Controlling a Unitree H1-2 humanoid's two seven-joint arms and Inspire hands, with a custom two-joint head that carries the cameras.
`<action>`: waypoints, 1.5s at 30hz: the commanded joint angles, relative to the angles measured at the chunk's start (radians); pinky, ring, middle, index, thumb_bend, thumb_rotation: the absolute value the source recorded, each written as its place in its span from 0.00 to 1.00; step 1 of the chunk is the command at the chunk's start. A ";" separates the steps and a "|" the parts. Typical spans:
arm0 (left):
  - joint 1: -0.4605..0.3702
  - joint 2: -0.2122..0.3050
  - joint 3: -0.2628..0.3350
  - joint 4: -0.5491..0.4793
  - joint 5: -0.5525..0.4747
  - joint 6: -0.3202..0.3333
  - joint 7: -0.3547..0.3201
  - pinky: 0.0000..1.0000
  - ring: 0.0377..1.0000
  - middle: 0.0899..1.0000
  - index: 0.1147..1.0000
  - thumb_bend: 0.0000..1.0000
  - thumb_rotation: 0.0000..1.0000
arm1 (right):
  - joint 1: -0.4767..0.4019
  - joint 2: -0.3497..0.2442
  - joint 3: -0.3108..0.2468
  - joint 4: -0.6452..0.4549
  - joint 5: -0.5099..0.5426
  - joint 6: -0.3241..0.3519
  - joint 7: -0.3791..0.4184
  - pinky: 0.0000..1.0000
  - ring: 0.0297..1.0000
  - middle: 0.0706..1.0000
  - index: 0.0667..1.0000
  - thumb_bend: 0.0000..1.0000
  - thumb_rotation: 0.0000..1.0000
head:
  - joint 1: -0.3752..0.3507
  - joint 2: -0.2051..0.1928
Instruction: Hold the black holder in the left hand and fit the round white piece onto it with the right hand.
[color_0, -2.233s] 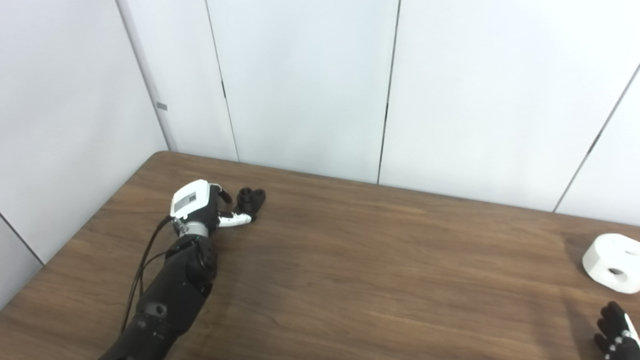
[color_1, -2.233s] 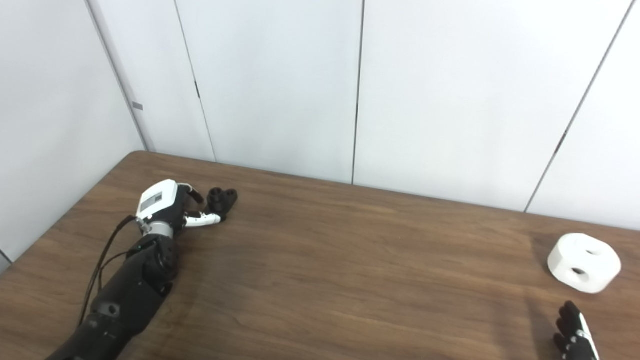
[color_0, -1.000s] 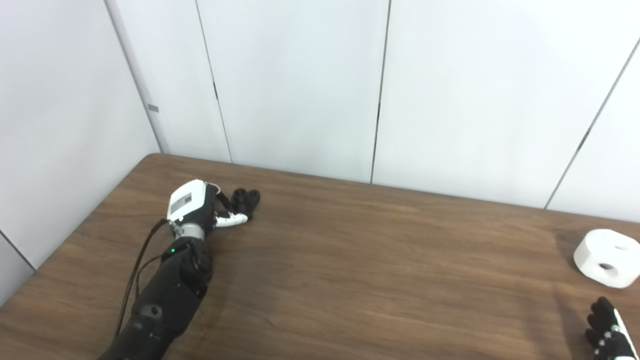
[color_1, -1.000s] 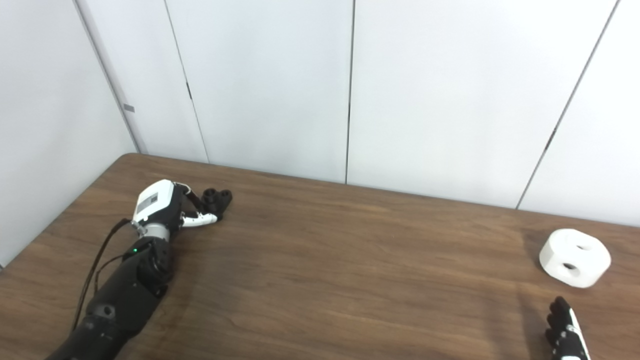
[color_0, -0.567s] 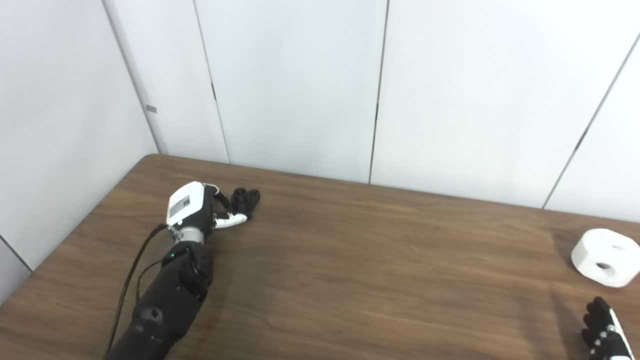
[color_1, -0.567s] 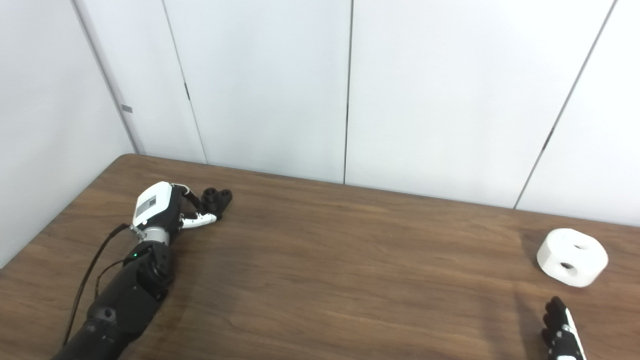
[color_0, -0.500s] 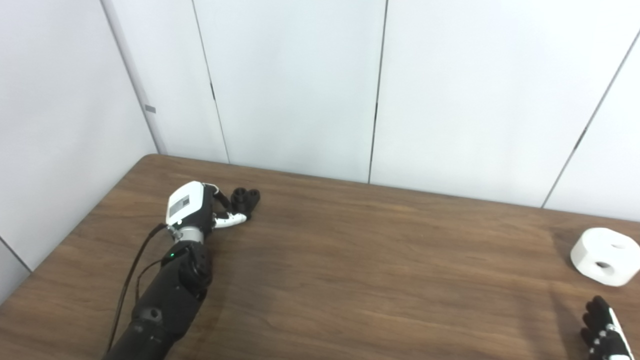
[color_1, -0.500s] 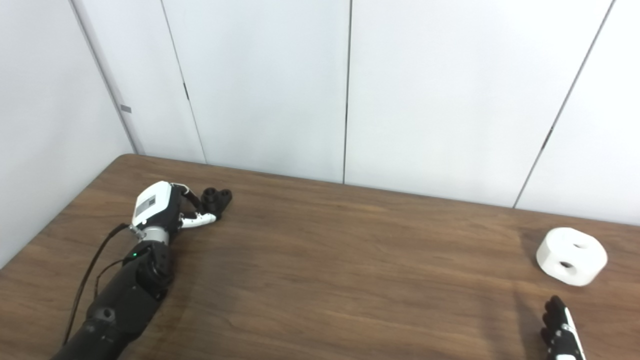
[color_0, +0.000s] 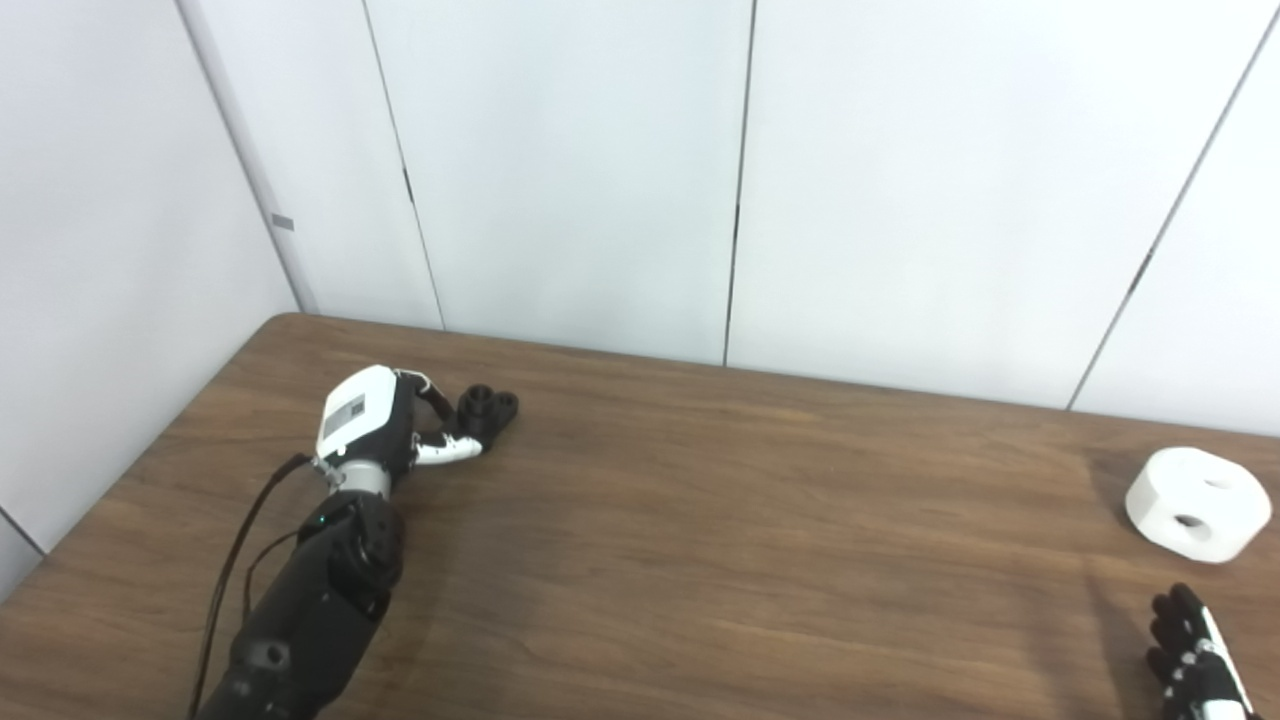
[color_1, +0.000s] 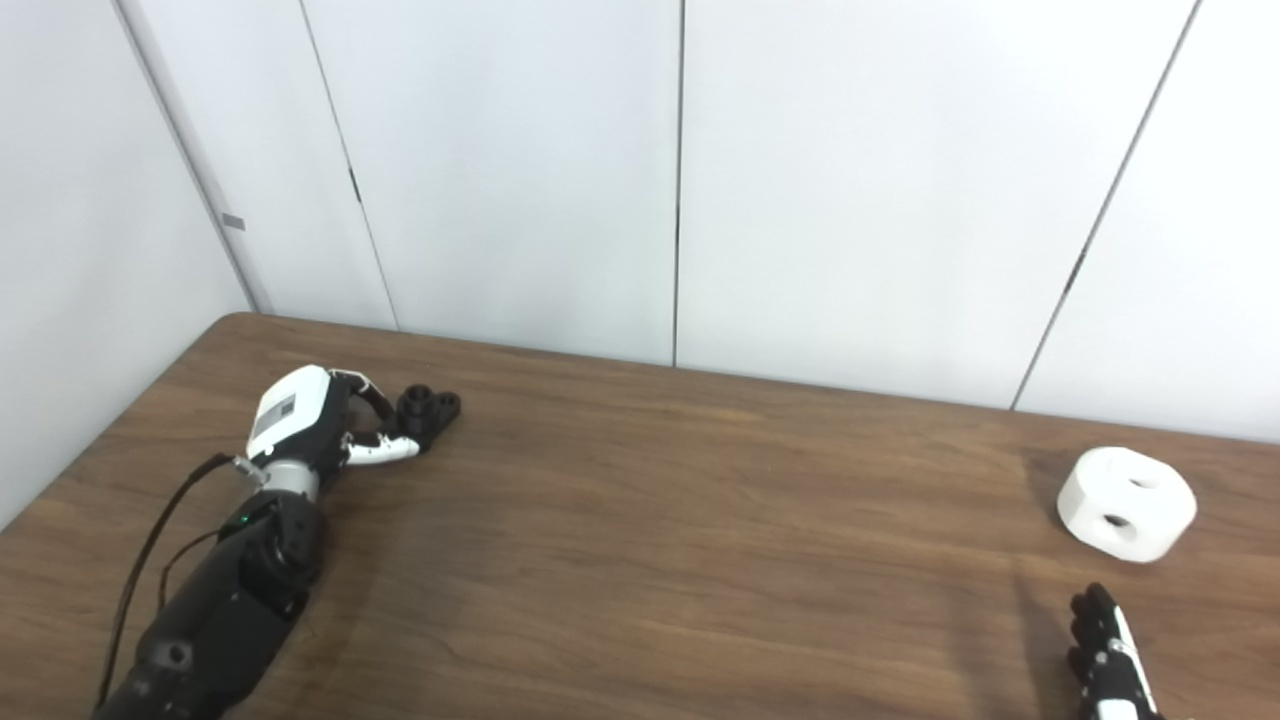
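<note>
The black holder (color_0: 487, 408) lies on the brown table (color_0: 750, 520) at the far left. My left hand (color_0: 372, 424) rests just left of it. Its curled fingers and white thumb (color_0: 448, 452) reach the holder's near side, with a gap between them; the holder is held between their tips. The round white piece (color_0: 1197, 503), with two holes in it, lies on the table at the far right. My right hand (color_0: 1195, 655) shows only its fingers at the bottom right corner, spread and empty, a little in front of the white piece.
White wall panels (color_0: 600, 170) stand right behind the table's far edge and along its left side. The left arm (color_0: 310, 600) and its cable lie along the left part of the table.
The camera has turned, so the whole picture has slid left. The left hand's fingers have curled slightly closer to the holder. The holder has moved a little to the right; the white piece and right hand stay in place.
</note>
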 joint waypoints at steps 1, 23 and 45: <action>0.013 0.021 0.000 -0.054 -0.022 -0.032 -0.035 0.73 0.82 0.73 0.42 0.52 0.04 | 0.032 0.017 0.012 0.014 0.012 0.025 0.000 1.00 1.00 0.99 1.00 0.55 1.00 | 0.001 -0.001; 0.174 -0.019 -0.069 -0.315 -0.028 -0.126 -0.168 0.79 0.87 0.77 0.42 0.52 0.05 | 0.036 0.014 0.013 0.012 0.004 0.021 -0.006 1.00 0.99 0.96 0.99 0.59 1.00 | -0.075 0.048; 0.325 -0.067 -0.247 -0.563 0.040 -0.328 -0.323 0.85 0.91 0.80 0.42 0.52 0.05 | 0.049 0.054 0.062 -0.144 -0.021 0.157 -0.063 1.00 0.97 0.94 0.98 0.54 1.00 | -0.249 0.184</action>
